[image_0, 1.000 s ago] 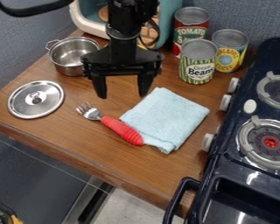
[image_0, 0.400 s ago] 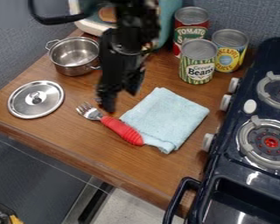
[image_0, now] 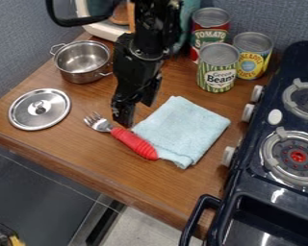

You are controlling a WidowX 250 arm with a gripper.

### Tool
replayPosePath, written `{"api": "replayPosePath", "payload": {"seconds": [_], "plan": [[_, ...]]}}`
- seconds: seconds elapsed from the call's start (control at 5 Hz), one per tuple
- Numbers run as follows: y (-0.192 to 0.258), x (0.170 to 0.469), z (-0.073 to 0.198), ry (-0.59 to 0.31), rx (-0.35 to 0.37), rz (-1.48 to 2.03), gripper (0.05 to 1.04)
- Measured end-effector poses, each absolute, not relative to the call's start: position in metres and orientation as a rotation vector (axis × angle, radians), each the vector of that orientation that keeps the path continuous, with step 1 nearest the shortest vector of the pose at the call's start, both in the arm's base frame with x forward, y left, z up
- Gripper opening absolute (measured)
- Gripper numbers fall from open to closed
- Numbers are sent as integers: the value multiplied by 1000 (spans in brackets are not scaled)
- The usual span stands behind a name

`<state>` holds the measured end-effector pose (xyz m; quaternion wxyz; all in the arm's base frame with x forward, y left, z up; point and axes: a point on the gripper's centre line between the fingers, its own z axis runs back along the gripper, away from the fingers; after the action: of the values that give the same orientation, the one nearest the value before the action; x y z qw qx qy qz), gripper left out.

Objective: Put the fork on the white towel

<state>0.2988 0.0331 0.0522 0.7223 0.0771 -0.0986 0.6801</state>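
The fork [image_0: 133,142] lies on the tabletop [image_0: 73,144], prongs toward its left edge, red handle against the pale blue towel [image_0: 186,129]. From where I stand, the pincer [image_0: 135,114] looks spread, near the handle's prong end. Best to straddle that handle crosswise, sink straight down without snagging the towel, squeeze, then lift before moving over, or the fabric may bunch.

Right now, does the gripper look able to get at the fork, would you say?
Probably yes: the gripper hangs near the fork, and nothing lies over its red handle, though the light-blue towel right beside it could crowd a grasp.
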Motion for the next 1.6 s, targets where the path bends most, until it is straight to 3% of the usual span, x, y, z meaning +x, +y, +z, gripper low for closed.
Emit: {"api": "replayPosePath", "payload": {"seconds": [0.2, 0.6, 0.8, 1.4, 1.6], "plan": [[34, 291, 46, -195, 180, 1475, 999], [31, 278, 45, -272, 231, 1294, 999], [31, 272, 42, -267, 249, 1299, 999], [32, 274, 17, -142, 243, 1435, 999], [32, 276, 16, -154, 225, 1455, 999]]}}
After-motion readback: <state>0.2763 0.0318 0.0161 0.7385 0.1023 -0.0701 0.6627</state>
